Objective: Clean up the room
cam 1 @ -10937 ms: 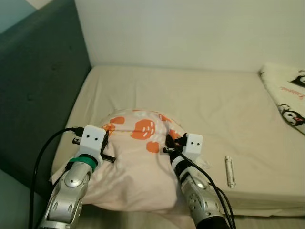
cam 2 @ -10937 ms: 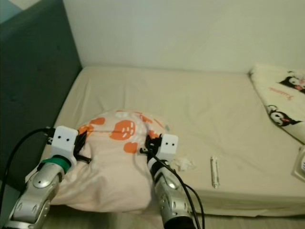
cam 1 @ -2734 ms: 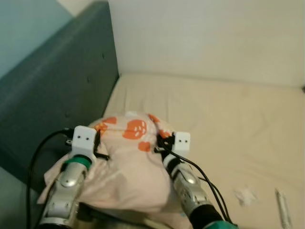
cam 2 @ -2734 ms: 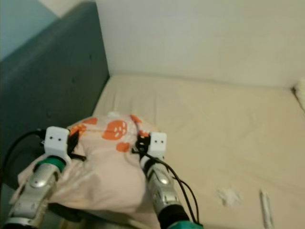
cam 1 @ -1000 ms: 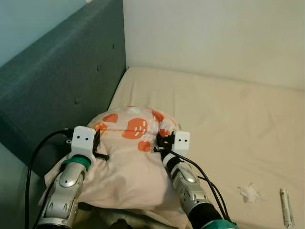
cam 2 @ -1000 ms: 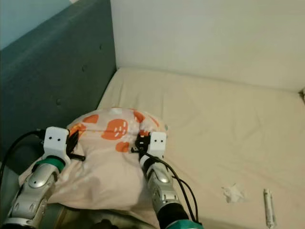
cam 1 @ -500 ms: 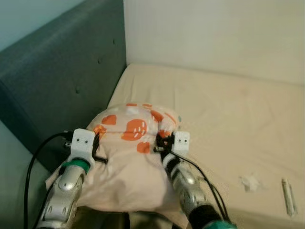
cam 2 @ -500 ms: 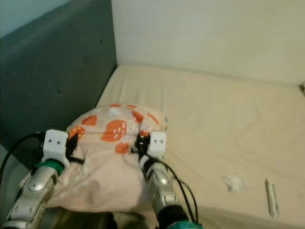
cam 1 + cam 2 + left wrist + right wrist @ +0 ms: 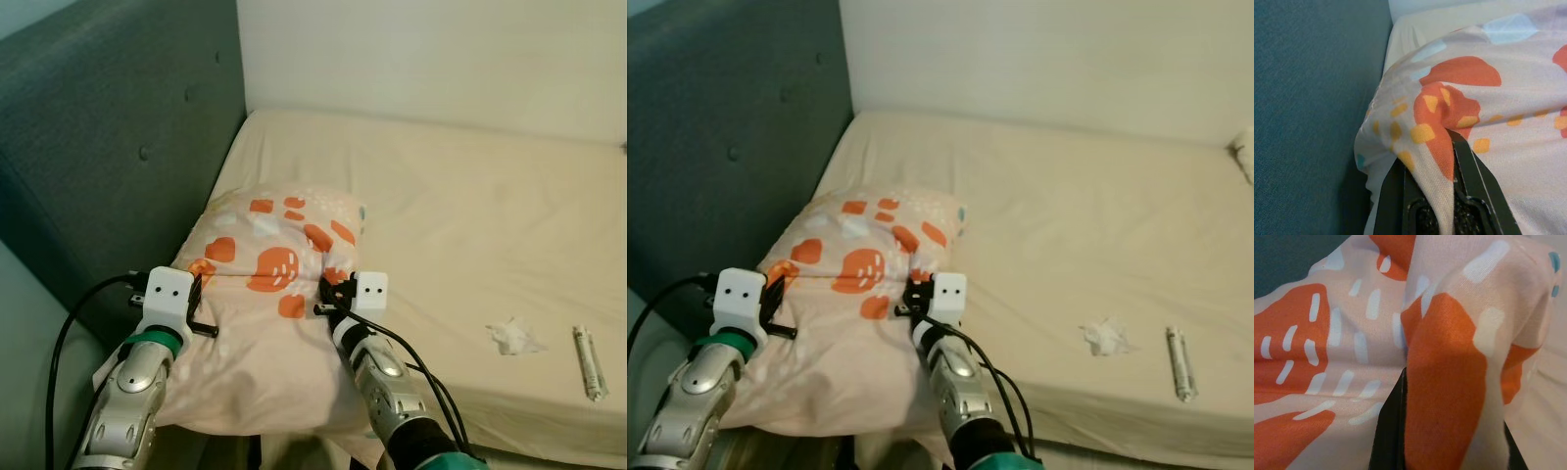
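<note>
The pillow (image 9: 269,294) lies on the bed (image 9: 460,215) next to the dark headboard (image 9: 118,137), and its near end hangs past the bed edge. The left gripper (image 9: 196,305) pinches a fold of cloth on one side and the right gripper (image 9: 330,292) pinches a fold on the other, fingers (image 9: 1469,169) pressed tight on the cover. It looks soft, light and floppy, so I think holding both sides like this works best, since the thin cloth could slip out
</note>
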You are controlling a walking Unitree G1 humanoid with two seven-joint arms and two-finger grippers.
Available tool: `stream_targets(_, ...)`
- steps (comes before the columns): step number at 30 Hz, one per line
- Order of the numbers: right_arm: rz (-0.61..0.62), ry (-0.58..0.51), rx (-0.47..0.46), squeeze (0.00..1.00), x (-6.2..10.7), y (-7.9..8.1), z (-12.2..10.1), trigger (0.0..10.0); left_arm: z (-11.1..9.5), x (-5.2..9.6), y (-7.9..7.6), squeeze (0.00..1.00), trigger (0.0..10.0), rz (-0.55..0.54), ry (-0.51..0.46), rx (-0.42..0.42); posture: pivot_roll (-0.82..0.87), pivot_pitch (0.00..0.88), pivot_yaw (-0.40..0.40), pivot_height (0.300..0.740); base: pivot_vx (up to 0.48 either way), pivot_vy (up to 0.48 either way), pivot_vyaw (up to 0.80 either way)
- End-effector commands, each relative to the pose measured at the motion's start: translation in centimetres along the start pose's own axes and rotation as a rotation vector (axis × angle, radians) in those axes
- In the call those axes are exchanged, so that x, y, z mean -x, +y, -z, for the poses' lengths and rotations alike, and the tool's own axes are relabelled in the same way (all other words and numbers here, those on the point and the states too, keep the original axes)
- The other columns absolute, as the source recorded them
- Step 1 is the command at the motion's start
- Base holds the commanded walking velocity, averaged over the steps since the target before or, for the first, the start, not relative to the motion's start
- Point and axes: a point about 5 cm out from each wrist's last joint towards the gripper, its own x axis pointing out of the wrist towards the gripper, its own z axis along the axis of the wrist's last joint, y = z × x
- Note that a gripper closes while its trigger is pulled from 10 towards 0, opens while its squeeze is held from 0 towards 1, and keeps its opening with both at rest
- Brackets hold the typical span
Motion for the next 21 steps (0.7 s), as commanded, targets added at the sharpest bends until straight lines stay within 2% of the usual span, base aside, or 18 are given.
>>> stream_targets(1, 0.02, -0.011, -0.054, 0.0, -0.2, 0.8, 0.0, 10.0, 0.0, 0.1, 1.9, 0.0, 10.0, -0.07, -0.008, -0.021, 0.18, 0.066, 0.037, 0.636, 0.0, 0.0, 0.0)
stream_targets(2, 0.011, -0.009, -0.043, 0.0, -0.5, 1.0, -0.2, 10.0, 0.3, -0.3, 2.2, 0.0, 10.0, -0.048, 0.005, -0.054, 0.18, 0.077, 0.021, 0.636, 0.0, 0.0, 0.0)
stream_targets(3, 0.011, -0.009, -0.043, 0.0, -0.5, 1.0, -0.2, 10.0, 0.3, -0.3, 2.2, 0.0, 10.0, -0.048, 0.005, -0.054, 0.18, 0.077, 0.021, 0.636, 0.0, 0.0, 0.0)
stream_targets(4, -0.004, -0.006, -0.01, 0.0, -1.0, 1.4, -0.6, 10.0, 0.4, -1.1, 2.6, 0.0, 10.0, -0.019, 0.005, -0.1, 0.17, 0.086, 0.018, 0.636, 0.0, 0.0, 0.0)
stream_targets(5, -0.004, -0.006, -0.01, 0.0, -1.0, 1.4, -0.6, 10.0, 0.4, -1.1, 2.6, 0.0, 10.0, -0.019, 0.005, -0.1, 0.17, 0.086, 0.018, 0.636, 0.0, 0.0, 0.0)
stream_targets(6, -0.021, -0.007, 0.034, 0.0, -1.8, 1.9, -1.4, 10.0, 0.0, -2.2, 3.1, 0.0, 10.0, 0.006, -0.002, -0.157, 0.17, 0.088, 0.019, 0.636, 0.0, 0.0, 0.0)
stream_targets(7, -0.023, -0.028, 0.063, 0.0, -2.9, 2.5, -3.0, 10.0, -1.5, -3.6, 3.6, 0.0, 10.0, 0.016, -0.041, -0.204, 0.17, 0.094, 0.023, 0.636, 0.0, 0.0, 0.0)
stream_targets(9, -0.031, -0.081, 0.081, 0.0, -4.3, 3.3, -5.8, 10.0, -4.1, -5.3, 4.3, 0.0, 10.0, 0.004, -0.107, -0.25, 0.17, 0.097, 0.025, 0.636, 0.0, 0.0, 0.0)
stream_targets(10, -0.031, -0.081, 0.081, 0.0, -4.3, 3.3, -5.8, 10.0, -4.1, -5.3, 4.3, 0.0, 10.0, 0.004, -0.107, -0.25, 0.17, 0.097, 0.025, 0.636, 0.0, 0.0, 0.0)
stream_targets(13, -0.062, -0.19, 0.081, 0.0, -5.8, 5.0, -10.6, 10.0, -8.5, -7.0, 5.6, 0.0, 10.0, -0.068, -0.222, -0.32, 0.16, 0.101, 0.035, 0.636, 0.0, 0.0, 0.0)
stream_targets(14, -0.062, -0.19, 0.081, 0.0, -5.8, 5.0, -10.6, 10.0, -8.5, -7.0, 5.6, 0.0, 10.0, -0.068, -0.222, -0.32, 0.16, 0.101, 0.035, 0.636, 0.0, 0.0, 0.0)
stream_targets(15, -0.085, -0.236, 0.072, 0.0, -6.2, 6.0, -12.5, 10.0, -10.4, -7.4, 6.6, 0.0, 10.0, -0.13, -0.273, -0.357, 0.16, 0.102, 0.043, 0.636, 0.0, 0.0, 0.0)
stream_targets(16, -0.085, -0.236, 0.072, 0.0, -6.2, 6.0, -12.5, 10.0, -10.4, -7.4, 6.6, 0.0, 10.0, -0.13, -0.273, -0.357, 0.16, 0.102, 0.043, 0.636, 0.0, 0.0, 0.0)
stream_targets(17, -0.102, -0.266, 0.066, 0.0, -6.5, 6.6, -13.7, 10.0, -11.6, -7.5, 7.2, 0.0, 10.0, -0.173, -0.307, -0.38, 0.16, 0.102, 0.043, 0.636, 0.0, 0.0, 0.0)
stream_targets(18, -0.102, -0.266, 0.066, 0.0, -6.5, 6.6, -13.7, 10.0, -11.6, -7.5, 7.2, 0.0, 10.0, -0.173, -0.307, -0.38, 0.16, 0.102, 0.043, 0.636, 0.0, 0.0, 0.0)
stream_targets(20, -0.166, -0.35, 0.04, 0.0, -6.7, 8.4, -16.7, 10.0, -15.3, -7.3, 8.9, 0.0, 10.0, -0.29, -0.424, -0.452, 0.16, 0.102, 0.047, 0.636, 0.0, 0.0, 0.0)
stream_targets(21, -0.166, -0.35, 0.04, 0.0, -6.7, 8.4, -16.7, 10.0, -15.3, -7.3, 8.9, 0.0, 10.0, -0.29, -0.424, -0.452, 0.16, 0.102, 0.047, 0.636, 0.0, 0.0, 0.0)
